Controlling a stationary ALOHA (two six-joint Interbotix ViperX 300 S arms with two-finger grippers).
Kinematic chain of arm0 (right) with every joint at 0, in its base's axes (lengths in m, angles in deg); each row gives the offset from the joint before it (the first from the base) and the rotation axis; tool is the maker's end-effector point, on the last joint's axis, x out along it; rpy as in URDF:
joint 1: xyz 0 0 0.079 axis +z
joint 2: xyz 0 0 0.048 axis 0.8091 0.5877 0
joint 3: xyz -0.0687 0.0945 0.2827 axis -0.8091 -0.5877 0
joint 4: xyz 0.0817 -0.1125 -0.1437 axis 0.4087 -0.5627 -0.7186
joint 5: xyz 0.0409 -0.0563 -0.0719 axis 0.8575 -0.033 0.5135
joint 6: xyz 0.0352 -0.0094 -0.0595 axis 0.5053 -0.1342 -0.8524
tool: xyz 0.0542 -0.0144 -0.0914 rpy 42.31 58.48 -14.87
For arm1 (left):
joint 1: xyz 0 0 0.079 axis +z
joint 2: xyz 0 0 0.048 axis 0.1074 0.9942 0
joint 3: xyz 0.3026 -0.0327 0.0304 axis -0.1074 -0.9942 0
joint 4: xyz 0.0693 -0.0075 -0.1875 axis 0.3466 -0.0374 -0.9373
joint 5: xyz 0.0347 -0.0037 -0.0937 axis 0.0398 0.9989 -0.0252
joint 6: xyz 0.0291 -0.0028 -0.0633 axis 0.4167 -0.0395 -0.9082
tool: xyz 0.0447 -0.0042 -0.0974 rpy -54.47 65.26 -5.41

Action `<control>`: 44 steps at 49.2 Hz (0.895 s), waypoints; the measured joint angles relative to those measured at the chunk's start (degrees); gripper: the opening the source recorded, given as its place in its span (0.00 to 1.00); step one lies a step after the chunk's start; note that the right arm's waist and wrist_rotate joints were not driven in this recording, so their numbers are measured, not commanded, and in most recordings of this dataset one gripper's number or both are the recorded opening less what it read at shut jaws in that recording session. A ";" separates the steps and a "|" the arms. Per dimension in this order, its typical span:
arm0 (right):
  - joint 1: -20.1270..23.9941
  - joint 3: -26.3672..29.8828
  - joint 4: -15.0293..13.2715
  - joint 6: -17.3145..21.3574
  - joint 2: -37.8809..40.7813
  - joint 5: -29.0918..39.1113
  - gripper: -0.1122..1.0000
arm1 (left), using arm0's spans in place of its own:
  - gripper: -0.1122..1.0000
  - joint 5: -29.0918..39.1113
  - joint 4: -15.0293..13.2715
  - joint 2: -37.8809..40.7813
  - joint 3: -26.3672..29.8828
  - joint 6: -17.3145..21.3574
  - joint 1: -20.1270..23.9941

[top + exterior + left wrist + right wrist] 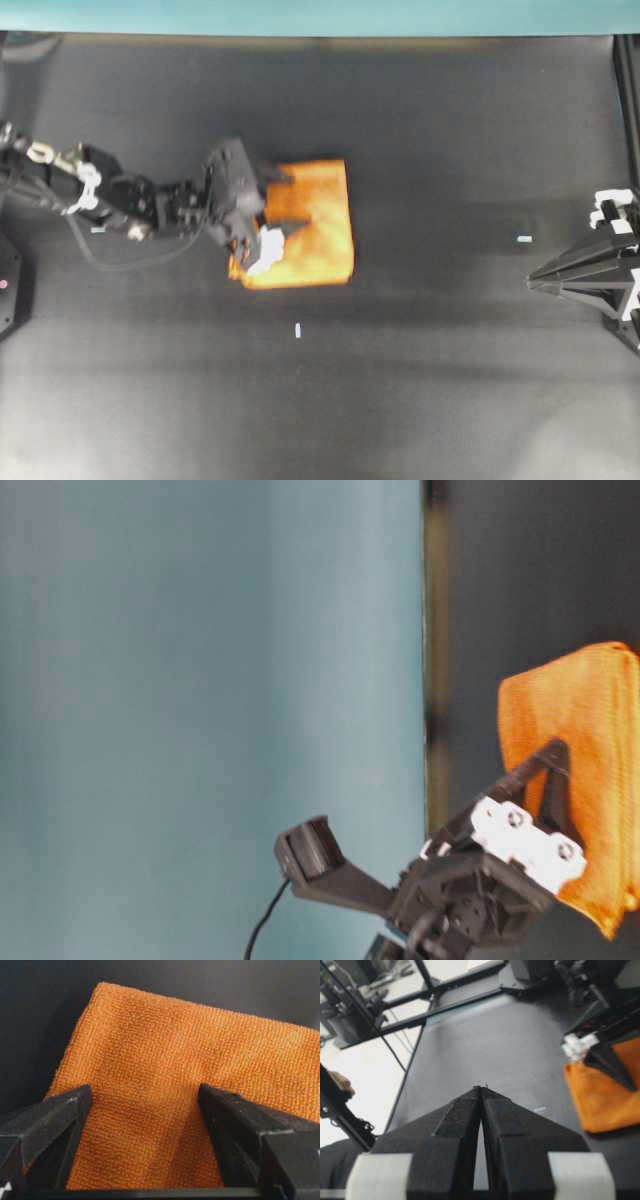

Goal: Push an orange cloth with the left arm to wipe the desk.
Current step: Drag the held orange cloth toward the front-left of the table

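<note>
The orange cloth point(310, 225) is bright orange with a fine woven grid texture (a darker shade runs along one fold). The desk point(400, 380) is matte black with some tiny white marks, and a teal strip point(320, 15) borders its far edge. The left arm point(150, 200) is black with white fittings.
</note>
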 measured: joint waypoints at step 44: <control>0.00 -0.53 0.09 0.09 -2.02 1.14 0.10 | 0.86 0.79 0.00 -5.45 -8.53 -6.50 -30.59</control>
